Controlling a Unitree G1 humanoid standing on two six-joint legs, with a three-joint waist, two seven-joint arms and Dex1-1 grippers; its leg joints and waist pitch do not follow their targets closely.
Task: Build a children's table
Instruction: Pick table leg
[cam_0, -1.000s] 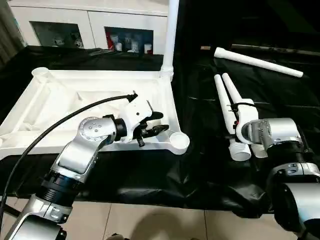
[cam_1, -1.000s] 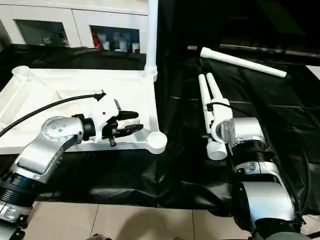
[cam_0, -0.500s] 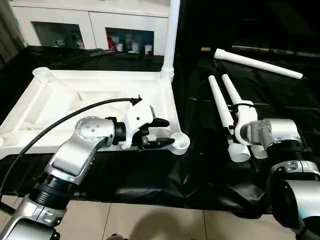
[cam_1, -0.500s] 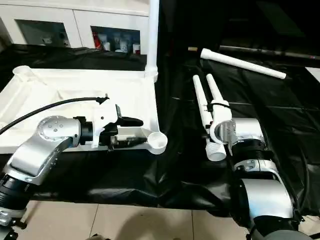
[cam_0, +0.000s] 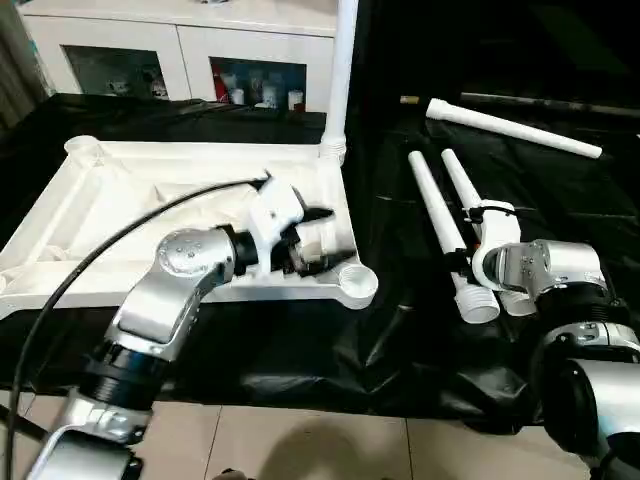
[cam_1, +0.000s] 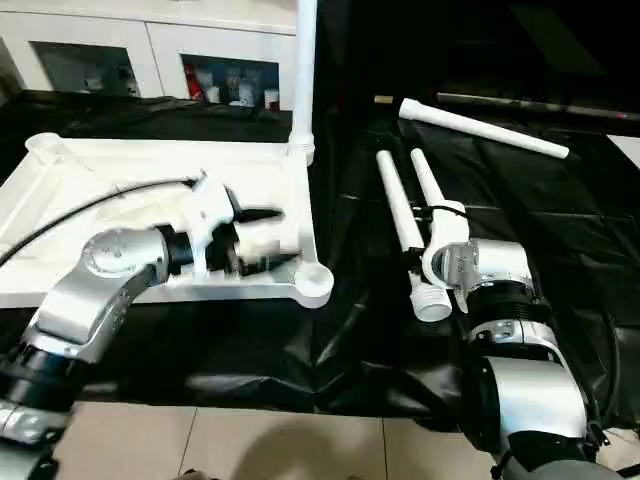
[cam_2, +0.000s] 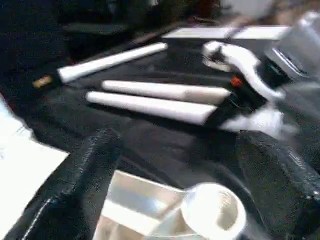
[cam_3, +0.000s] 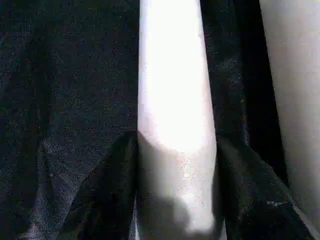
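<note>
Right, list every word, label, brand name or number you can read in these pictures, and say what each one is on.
No text can be read anywhere.
Bottles and boxes in the cabinet: whatever is printed on them is too small and blurred to read.
Small yellowish tag at the end of the dark rod at the back: too small to read.
Table top and legs: plain white, no markings.
Robot arms: no legible lettering.

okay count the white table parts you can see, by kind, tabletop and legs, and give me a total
Tabletop: 1
Legs: 4, one upright in a corner socket, two lying side by side, one lying apart
Total: 5
</note>
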